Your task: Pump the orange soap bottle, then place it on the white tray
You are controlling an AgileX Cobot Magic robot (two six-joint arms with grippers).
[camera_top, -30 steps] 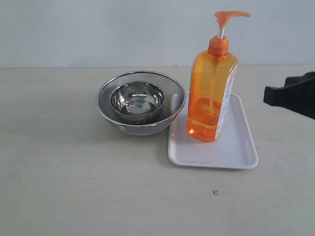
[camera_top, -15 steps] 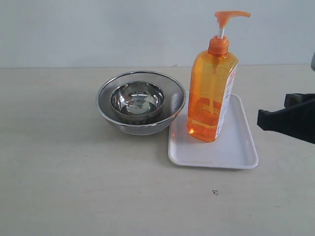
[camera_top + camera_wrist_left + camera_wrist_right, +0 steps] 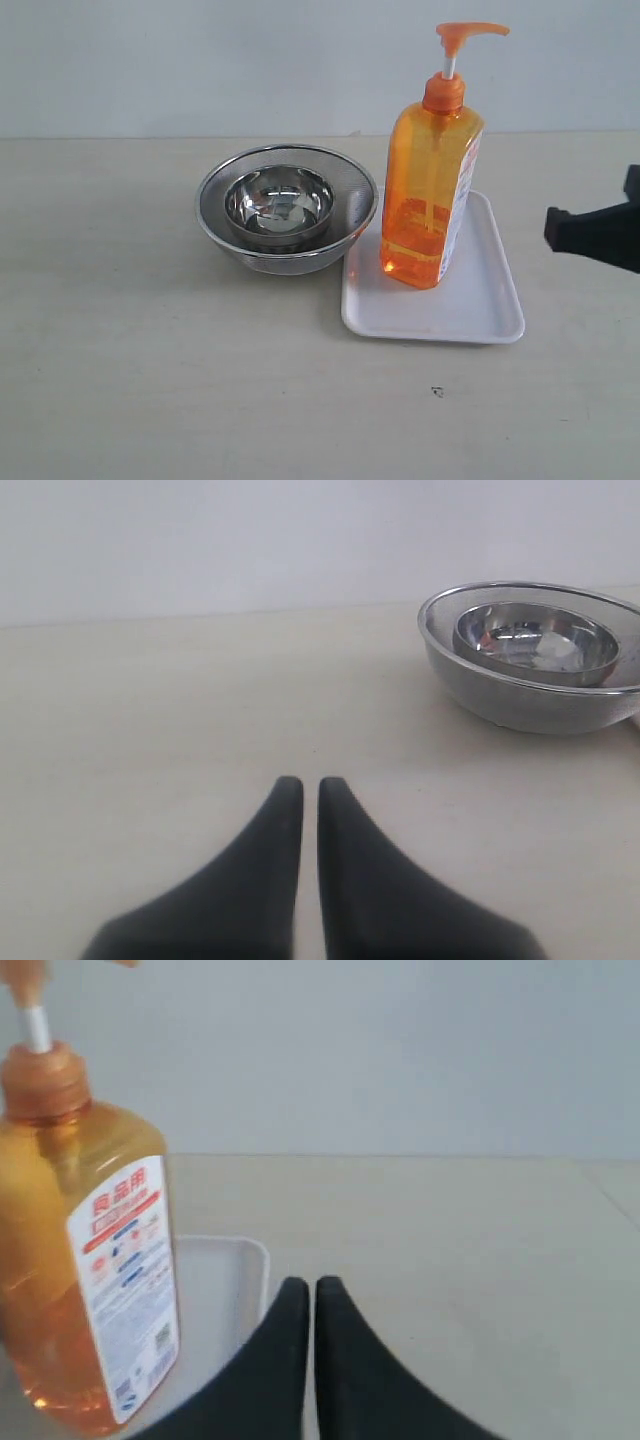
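The orange soap bottle stands upright on the white tray, right of centre in the exterior view. Its base rests on the tray's rear left part, and its pump head reaches the top of the frame, spout pointing right. The white-and-red label faces right and shows only edge-on there. The right wrist view shows the label's print, but the bottle is blurred and its pump head is cut off by the frame edge.

The tray lies flat on the pale worktop. Just left of it stands a round steel mesh strainer holding a steel bowl. The strainer's rim overlaps the tray's left edge in the picture; whether they touch cannot be told.

Only the dark body of the right arm enters at the right edge of the exterior view, apart from bottle and tray. In its wrist view the fingers are pressed together, grasping nothing.

The left gripper is outside the exterior view. Its fingers are likewise clenched and empty over bare worktop, well apart from the strainer.
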